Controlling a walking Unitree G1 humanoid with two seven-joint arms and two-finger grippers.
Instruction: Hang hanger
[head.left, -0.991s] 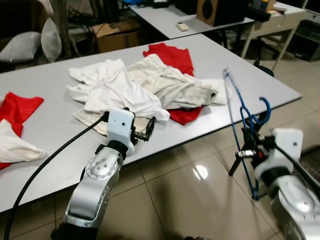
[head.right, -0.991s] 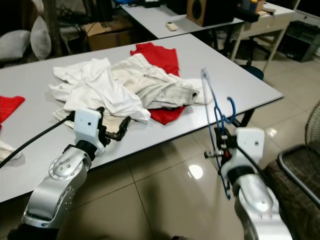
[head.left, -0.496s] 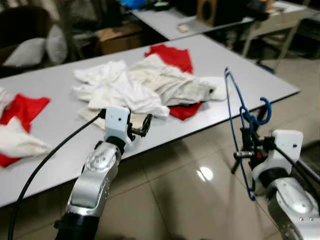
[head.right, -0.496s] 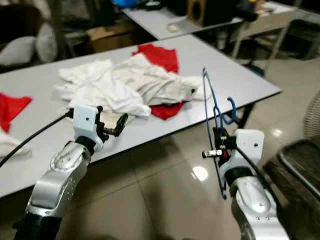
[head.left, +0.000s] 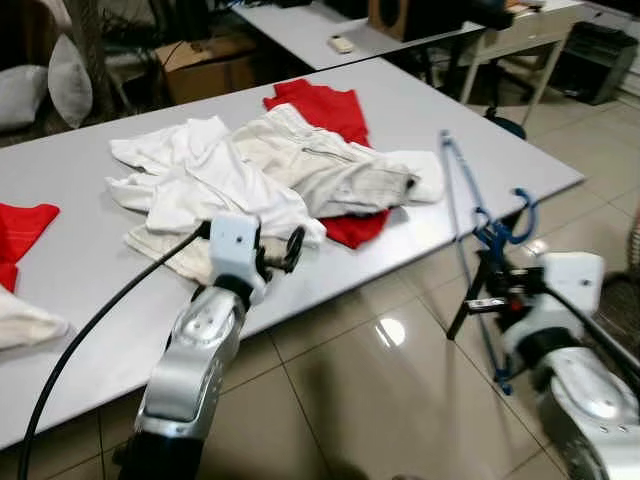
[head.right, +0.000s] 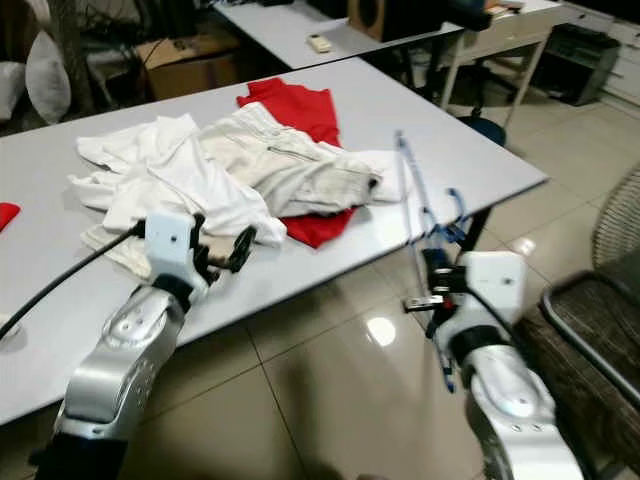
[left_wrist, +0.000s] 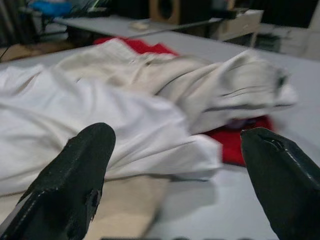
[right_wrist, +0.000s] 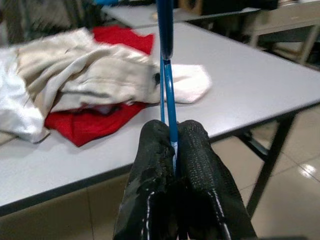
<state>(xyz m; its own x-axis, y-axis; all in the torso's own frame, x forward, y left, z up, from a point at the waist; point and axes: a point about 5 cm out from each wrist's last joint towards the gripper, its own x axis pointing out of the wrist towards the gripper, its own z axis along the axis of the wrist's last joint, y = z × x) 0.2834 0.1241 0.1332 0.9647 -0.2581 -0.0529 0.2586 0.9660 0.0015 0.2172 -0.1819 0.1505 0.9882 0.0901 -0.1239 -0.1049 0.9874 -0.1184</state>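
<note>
A blue wire hanger (right_wrist: 165, 30) stands almost upright beside the table's near right edge, with its hook (head.left: 524, 208) pointing right. My right gripper (right_wrist: 172, 135) is shut on its lower wire, over the tiled floor just off the grey table (head.left: 490, 140). My left gripper (head.left: 291, 248) is open with nothing between its fingers (left_wrist: 75, 175). It hovers at the table's front edge, right in front of a heap of white shirts (head.left: 215, 180), beige trousers (head.left: 330, 170) and a red garment (head.left: 325, 105).
A red cloth (head.left: 20, 225) and a white one (head.left: 20, 320) lie at the table's left end. Behind it stand a second table (head.left: 300, 25), a cardboard box (head.left: 205, 70) and cushions (head.left: 65, 75). A dark woven chair (head.right: 600, 320) sits at my right. The tiled floor (head.left: 380, 400) lies between my arms.
The whole view has shifted, so the camera has moved. The hanger now leans a little more to the left in the right gripper. The left gripper stays open by the clothes.
</note>
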